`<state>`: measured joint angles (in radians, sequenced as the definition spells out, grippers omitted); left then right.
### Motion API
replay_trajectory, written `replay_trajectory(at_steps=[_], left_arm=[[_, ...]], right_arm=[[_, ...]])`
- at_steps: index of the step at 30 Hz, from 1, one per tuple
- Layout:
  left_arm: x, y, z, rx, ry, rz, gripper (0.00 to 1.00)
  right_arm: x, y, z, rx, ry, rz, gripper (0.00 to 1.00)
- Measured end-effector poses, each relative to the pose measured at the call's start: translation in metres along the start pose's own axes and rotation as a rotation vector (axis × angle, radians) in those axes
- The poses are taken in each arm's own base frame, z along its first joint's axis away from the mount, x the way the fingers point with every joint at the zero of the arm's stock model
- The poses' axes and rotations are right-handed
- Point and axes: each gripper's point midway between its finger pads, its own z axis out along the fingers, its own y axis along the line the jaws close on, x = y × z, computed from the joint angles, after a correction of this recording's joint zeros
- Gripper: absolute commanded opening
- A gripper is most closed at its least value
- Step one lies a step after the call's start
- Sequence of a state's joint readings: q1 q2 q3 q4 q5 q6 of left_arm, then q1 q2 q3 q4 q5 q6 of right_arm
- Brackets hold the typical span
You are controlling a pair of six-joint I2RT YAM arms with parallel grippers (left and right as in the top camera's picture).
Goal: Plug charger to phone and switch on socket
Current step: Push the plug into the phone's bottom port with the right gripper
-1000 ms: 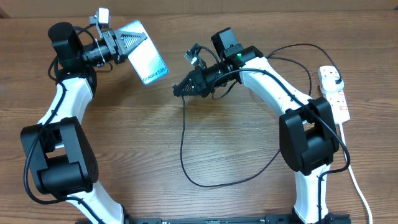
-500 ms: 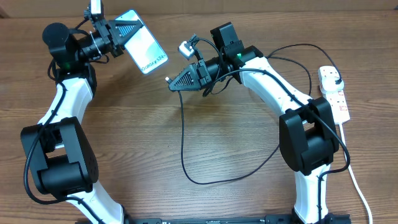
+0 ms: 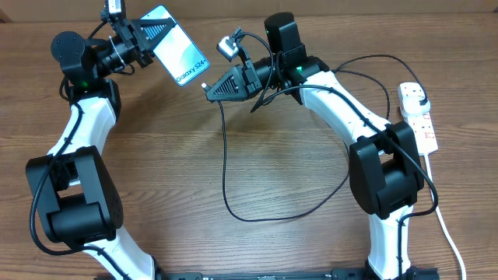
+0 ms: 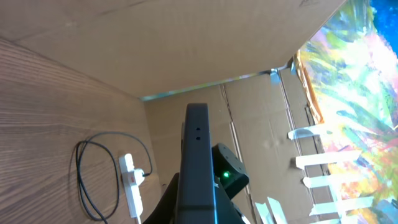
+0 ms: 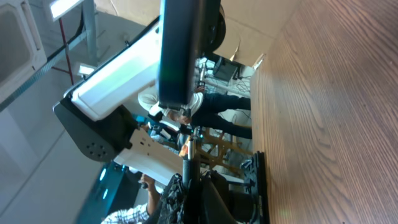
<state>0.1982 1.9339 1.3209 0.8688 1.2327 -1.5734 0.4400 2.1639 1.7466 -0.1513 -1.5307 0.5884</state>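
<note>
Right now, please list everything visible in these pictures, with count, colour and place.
phone: one, cyan screen, raised at far left, in the left tool
charger: one, black, looped on the table, one end in the right tool
socket: one, white with red switches, right edge
table: one, brown wood, under everything
left tool: one, black, shut on the phone
right tool: one, black, shut on the charger
arms: two, white and black, left and right sides

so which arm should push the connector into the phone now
Right. The right pincer is shut on the charger tip, aimed at the phone end nearest it. The left pincer is shut on the phone, holding it off the table, so it can only steady it.
</note>
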Motion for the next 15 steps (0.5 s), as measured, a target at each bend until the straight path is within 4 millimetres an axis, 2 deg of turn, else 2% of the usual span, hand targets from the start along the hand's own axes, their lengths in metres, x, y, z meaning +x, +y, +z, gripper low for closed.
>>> replay_trajectory(at_steps=[15], left_arm=[[-0.009, -0.004, 0.0, 0.011, -0.051, 0.021, 0.04]], right_arm=[[-0.02, 0.008, 0.0, 0.024, -0.041, 0.047, 0.04]])
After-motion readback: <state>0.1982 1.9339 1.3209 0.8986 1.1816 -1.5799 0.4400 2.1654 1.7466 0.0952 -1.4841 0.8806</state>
